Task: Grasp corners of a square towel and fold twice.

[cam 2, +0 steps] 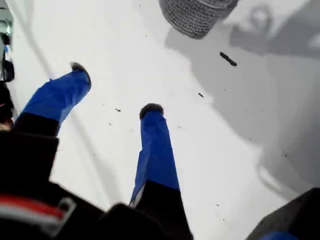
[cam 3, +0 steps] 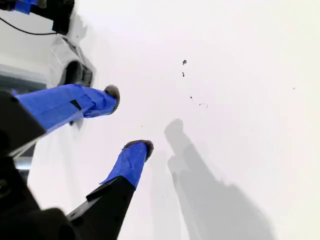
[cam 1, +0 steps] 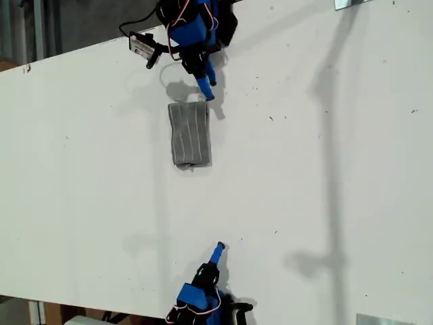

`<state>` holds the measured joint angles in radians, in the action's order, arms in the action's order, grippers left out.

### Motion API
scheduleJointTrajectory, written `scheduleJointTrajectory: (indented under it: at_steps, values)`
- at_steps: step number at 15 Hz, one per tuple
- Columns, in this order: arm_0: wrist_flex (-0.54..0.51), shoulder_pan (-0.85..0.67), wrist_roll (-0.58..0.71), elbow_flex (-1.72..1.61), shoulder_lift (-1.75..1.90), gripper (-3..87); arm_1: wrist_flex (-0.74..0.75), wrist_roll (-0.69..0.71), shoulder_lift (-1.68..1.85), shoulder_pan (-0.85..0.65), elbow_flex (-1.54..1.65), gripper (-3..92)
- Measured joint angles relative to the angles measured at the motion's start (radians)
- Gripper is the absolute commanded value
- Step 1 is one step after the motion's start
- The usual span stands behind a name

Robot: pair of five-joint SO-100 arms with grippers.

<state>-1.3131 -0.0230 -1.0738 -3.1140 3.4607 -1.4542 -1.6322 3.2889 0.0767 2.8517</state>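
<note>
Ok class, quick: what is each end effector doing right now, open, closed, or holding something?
My first gripper: open, holding nothing; the towel lies ahead, apart from it.
My second gripper: open, holding nothing, over the bare table.

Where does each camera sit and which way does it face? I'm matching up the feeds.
Exterior view: overhead, looking down on the white table, the folded towel and two blue arms.
First wrist view: on my first gripper, open, looking along its fingers toward the towel.
Second wrist view: on my second gripper, open, facing bare table, no towel.
Shared: the towel shows in the exterior and first wrist views.
</note>
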Motion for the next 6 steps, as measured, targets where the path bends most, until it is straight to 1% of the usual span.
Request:
scheduleJointTrajectory:
  at_steps: [2, 6]
  values:
    - [0.0, 0.0, 0.0, 0.0, 0.0, 17.3, -0.02, 0.035, 0.0, -0.034, 0.0, 23.9]
    - [0.0, 0.0, 0.0, 0.0, 0.0, 17.3, -0.026, 0.041, 0.0, -0.153, 0.0, 23.8]
